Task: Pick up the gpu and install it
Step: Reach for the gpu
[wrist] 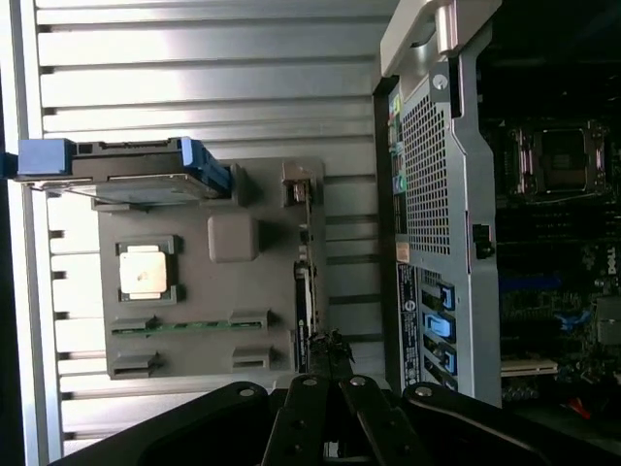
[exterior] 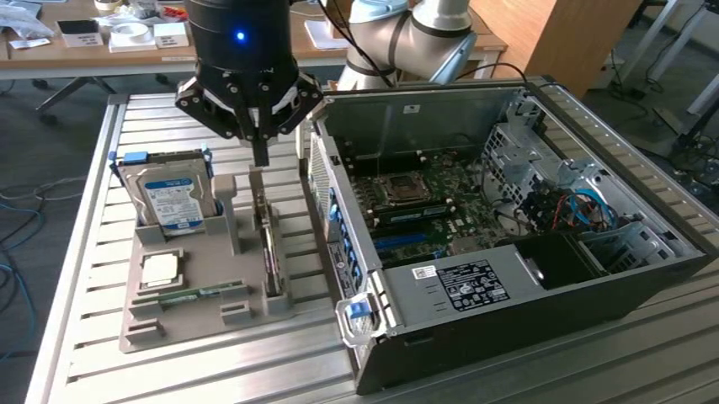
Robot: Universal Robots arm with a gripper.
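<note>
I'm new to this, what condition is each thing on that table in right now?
gpu: on edge in the grey tray, not yet lifted.
gripper: poised just over one end of the gpu.
hard drive: upright in the tray.
RAM stick: lying in the tray.
computer case: side open, motherboard exposed.

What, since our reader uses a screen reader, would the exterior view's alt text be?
A robot arm's gripper hangs just above the gpu, which stands on edge in a gray holder tray beside an open computer case; a hard drive stands in the tray too.
</note>
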